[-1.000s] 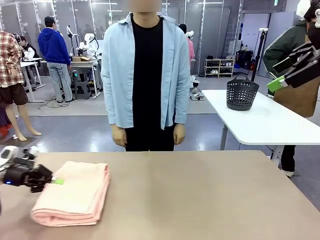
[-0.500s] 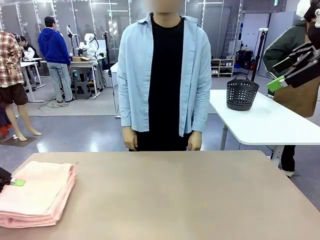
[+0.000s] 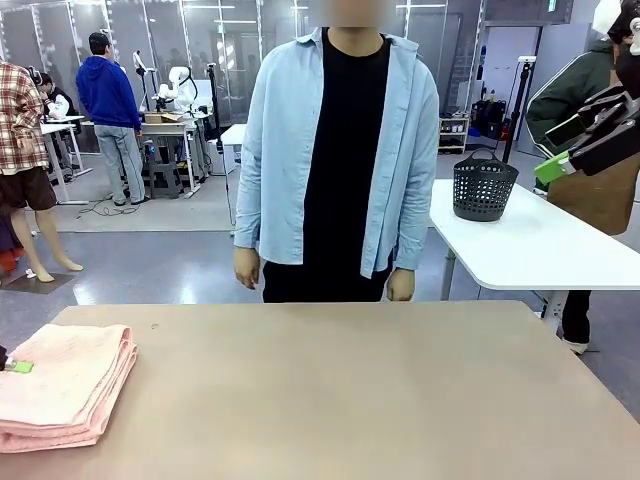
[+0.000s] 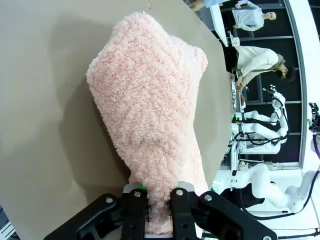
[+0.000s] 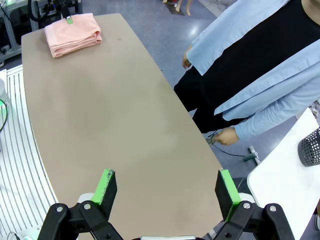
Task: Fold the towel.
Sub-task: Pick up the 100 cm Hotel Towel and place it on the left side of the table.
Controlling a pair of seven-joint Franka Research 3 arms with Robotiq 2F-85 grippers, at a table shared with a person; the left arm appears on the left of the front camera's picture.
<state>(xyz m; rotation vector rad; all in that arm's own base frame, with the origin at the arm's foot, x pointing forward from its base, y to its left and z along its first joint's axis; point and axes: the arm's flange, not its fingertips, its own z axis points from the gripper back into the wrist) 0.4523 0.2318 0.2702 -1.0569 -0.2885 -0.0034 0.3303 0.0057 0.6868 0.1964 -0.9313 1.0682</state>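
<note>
The towel (image 3: 65, 385), salmon-pink and folded into a thick stack, lies at the table's left edge. My left gripper (image 3: 12, 367) shows just a green pad at the picture's left border, on the towel's near-left side. In the left wrist view that gripper (image 4: 159, 192) is shut on the towel (image 4: 150, 110), whose looped pile stretches away over the tabletop. My right gripper (image 3: 553, 150) hangs high at the right, open. Its own view shows the right gripper (image 5: 166, 181) wide open with nothing between the pads, far from the towel (image 5: 72, 34).
A person (image 3: 340, 150) in a light blue shirt stands at the far side of the brown table (image 3: 350, 400), hands down. A dark basket (image 3: 485, 185) sits on a white table (image 3: 540, 250) behind to the right.
My left gripper has dragged the folded towel leftward to the table's left edge and mostly left the picture. The person has shifted to the right. The right arm is still.
</note>
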